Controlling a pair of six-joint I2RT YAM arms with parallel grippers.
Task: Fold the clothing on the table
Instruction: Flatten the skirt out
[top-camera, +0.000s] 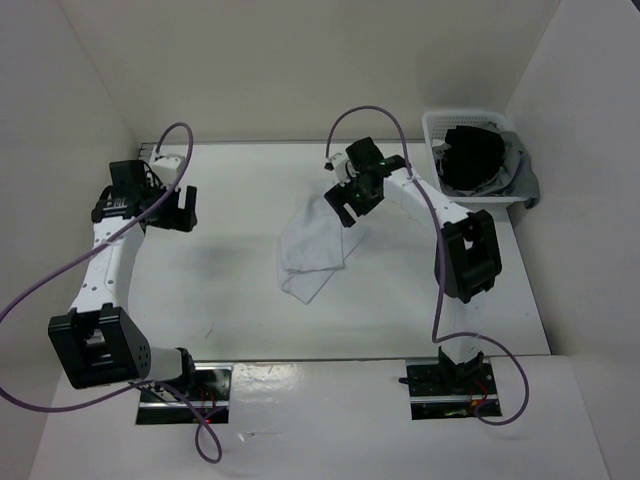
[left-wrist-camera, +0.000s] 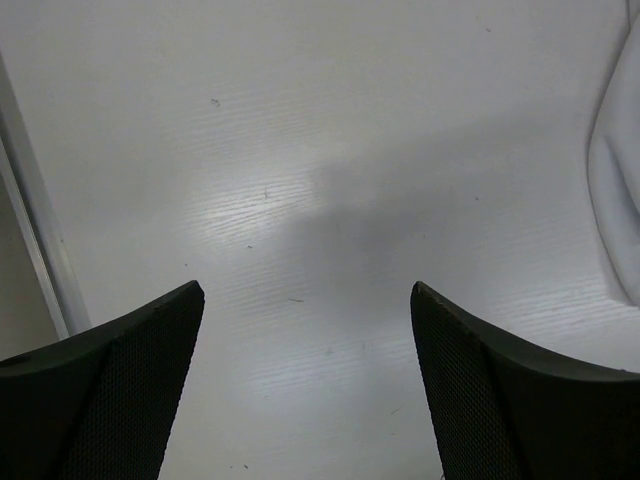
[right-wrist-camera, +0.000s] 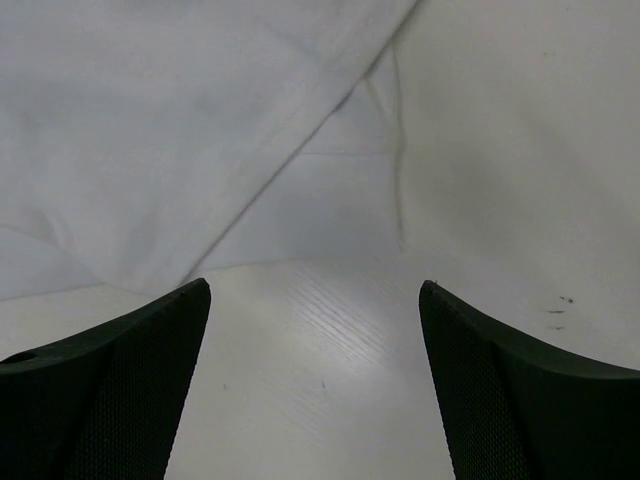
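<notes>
Hovering just above the far end of a plain white, thin, lightly wrinkled piece of clothing (top-camera: 315, 250), the right arm's black two-finger gripper (top-camera: 347, 210) has its jaws spread wide with nothing between them. Its wrist camera shows the mesh-textured fingertips (right-wrist-camera: 150, 330) over bare tabletop. The soft fabric (right-wrist-camera: 150, 130) lies just beyond them, a folded hem running diagonally across it.

The left gripper (top-camera: 183, 208) is also spread and empty, poised over the far-left part of the large matte white table (top-camera: 220, 290), well apart from the cloth. From the left wrist, only a rumpled edge of the white fabric (left-wrist-camera: 615, 200) shows at the right margin, and a thin metal rail (left-wrist-camera: 30, 220) runs down the left side.

The clothing lies loosely bunched near the middle of the table, a little right of centre. It is narrow at its far end and broader toward the arms, with one corner pointing at the near edge.

A white perforated plastic basket (top-camera: 432, 130) stands at the far right corner, with a dark grey garment (top-camera: 475, 155) heaped inside. Purple cables (top-camera: 60, 270) loop from both arms.
</notes>
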